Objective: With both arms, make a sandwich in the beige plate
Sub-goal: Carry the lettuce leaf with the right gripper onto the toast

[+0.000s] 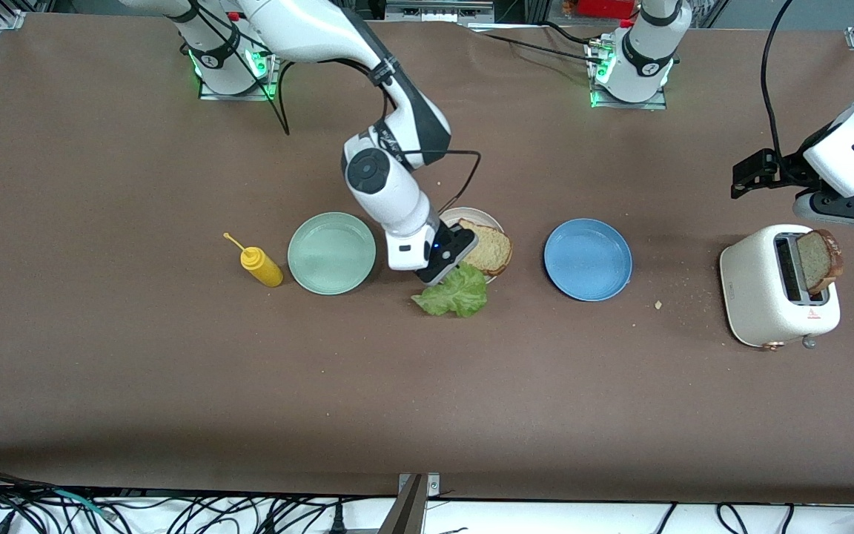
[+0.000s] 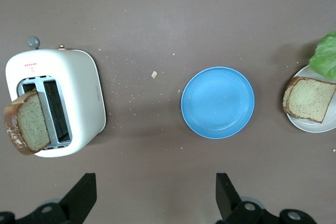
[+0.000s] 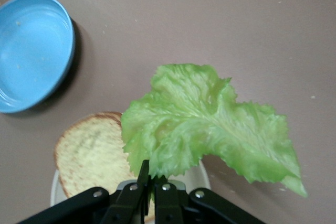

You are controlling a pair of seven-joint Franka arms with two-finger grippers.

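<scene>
- Beige plate [image 1: 499, 222]: directly under the right gripper [image 1: 448, 268]; holds one toast slice [image 1: 488, 248] lying flat, its edge reaching past the rim toward the blue plate.
- Lettuce leaf [image 1: 455, 293]: pinched by its side edge in the right gripper, the fingers shut tight on it; the leaf spreads out from the fingertips over the plate's rim and the table [image 1: 175, 371] just nearer the front camera. Whether its free end touches the table cannot be told.
- Blue plate [image 1: 588, 259]: nothing in it but a few crumbs; beside the beige plate, toward the left arm's end of the table.
- Mint-green plate [image 1: 331, 253]: nothing in it; beside the right gripper, toward the right arm's end.
- Yellow squeeze bottle [image 1: 260, 267]: lying tilted just beside the mint-green plate, nozzle pointing away from it.
- White toaster [image 1: 779, 285]: two slots; a second toast slice [image 1: 820, 259] stands tilted out of one slot. Small red marking on its casing, too small to read.
- Left gripper [image 2: 155, 195]: fingers spread wide, holding nothing, over the bare table near the toaster and the blue plate; this arm waits.
</scene>
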